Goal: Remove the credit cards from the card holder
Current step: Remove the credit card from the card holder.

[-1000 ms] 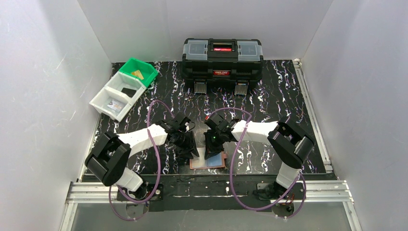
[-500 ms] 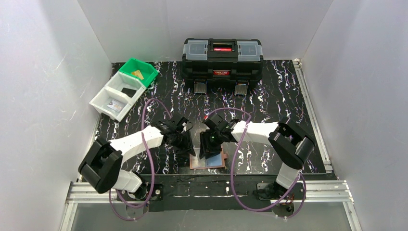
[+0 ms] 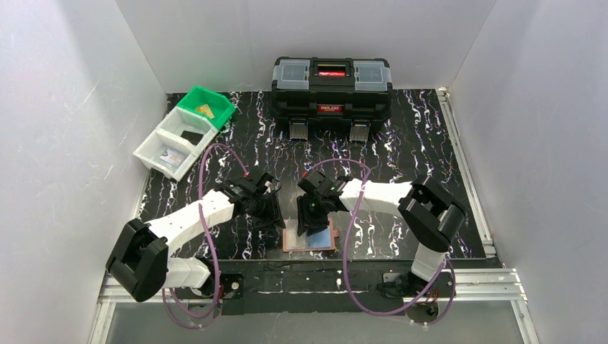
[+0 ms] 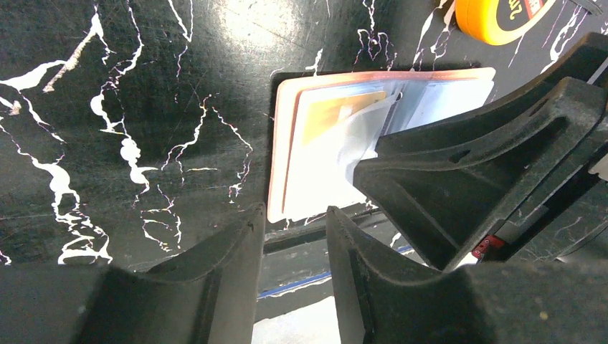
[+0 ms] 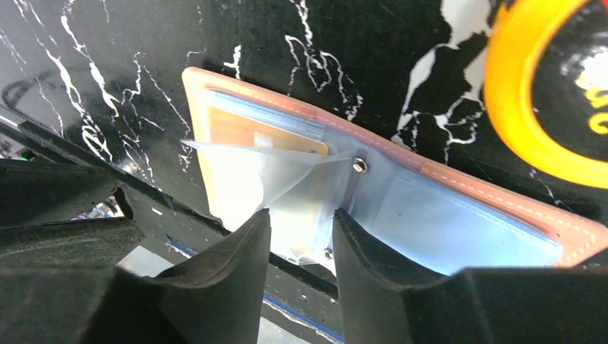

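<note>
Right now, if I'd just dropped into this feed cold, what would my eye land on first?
The open card holder lies flat at the table's near edge with a gold-tan card showing in its clear sleeves. The left gripper and right gripper crowd in on it. After that, the black toolbox at the far edge, and the green bin and white bins at far left.

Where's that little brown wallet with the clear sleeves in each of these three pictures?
Top external: the card holder lies open at the table's near edge, centre.
Left wrist: card holder at centre, upper half.
Right wrist: card holder across the middle, left to lower right.
Shared landmark: the yellow tape measure, top right corner in both wrist views; not seen from above.
</note>
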`<control>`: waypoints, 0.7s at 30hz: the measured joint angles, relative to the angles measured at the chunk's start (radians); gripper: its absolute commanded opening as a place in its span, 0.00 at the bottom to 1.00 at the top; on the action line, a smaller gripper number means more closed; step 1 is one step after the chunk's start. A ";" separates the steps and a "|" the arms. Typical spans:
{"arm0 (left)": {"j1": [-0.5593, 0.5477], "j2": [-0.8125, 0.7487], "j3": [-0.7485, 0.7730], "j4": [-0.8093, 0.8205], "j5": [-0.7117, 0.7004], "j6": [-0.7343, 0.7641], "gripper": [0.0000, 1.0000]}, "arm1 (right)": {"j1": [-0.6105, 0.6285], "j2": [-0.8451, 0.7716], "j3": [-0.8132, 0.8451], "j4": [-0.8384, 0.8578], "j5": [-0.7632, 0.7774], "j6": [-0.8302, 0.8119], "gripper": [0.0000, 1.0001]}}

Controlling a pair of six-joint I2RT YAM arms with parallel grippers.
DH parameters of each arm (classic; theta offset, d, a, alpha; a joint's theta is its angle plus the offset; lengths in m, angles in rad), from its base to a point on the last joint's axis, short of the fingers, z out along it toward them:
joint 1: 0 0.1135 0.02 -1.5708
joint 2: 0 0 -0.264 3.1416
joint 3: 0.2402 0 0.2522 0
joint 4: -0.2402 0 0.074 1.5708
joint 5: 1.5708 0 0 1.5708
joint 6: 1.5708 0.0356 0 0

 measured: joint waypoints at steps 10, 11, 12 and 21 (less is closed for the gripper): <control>0.000 0.000 0.000 0.004 0.005 0.004 0.36 | 0.003 -0.088 -0.043 -0.019 0.100 0.046 0.39; 0.000 0.000 0.000 0.004 0.005 0.004 0.36 | 0.003 -0.093 -0.043 -0.019 0.105 0.047 0.40; 0.000 0.000 0.000 0.004 0.005 0.005 0.36 | 0.003 -0.097 -0.043 -0.019 0.108 0.049 0.41; 0.000 0.000 0.000 0.003 0.005 0.011 0.36 | 0.015 -0.093 -0.042 -0.017 0.108 0.045 0.46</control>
